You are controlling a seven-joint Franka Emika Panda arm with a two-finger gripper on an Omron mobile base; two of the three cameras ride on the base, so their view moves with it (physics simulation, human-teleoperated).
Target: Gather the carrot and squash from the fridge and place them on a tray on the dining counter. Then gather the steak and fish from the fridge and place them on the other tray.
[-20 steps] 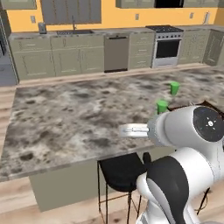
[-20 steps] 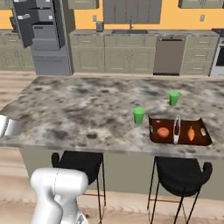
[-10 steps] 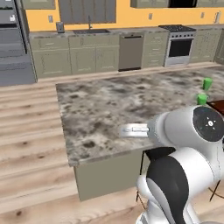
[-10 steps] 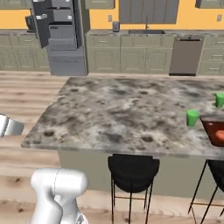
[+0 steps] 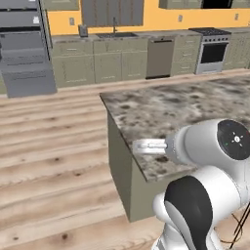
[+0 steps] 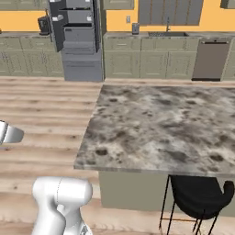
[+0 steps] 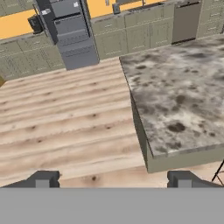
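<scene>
Wooden floor (image 7: 65, 118) lay between the far fridge (image 6: 78, 39) and the marbled bench (image 6: 165, 124); the claw (image 7: 113, 179) stood wide open, holding nothing.

No readable text, labels, brand names, numbers or signs appear anywhere in these views. The fridge (image 6: 78, 39), the cabinet fronts, the dishwasher (image 5: 160, 57), the stove (image 5: 213, 50) and the stone dining counter (image 6: 165, 126) all carry plain, unmarked surfaces. The small round emblem on the robot's arm joint (image 5: 236, 140) shows only a few tiny coloured dots, too small and blurred to read as letters.
</scene>
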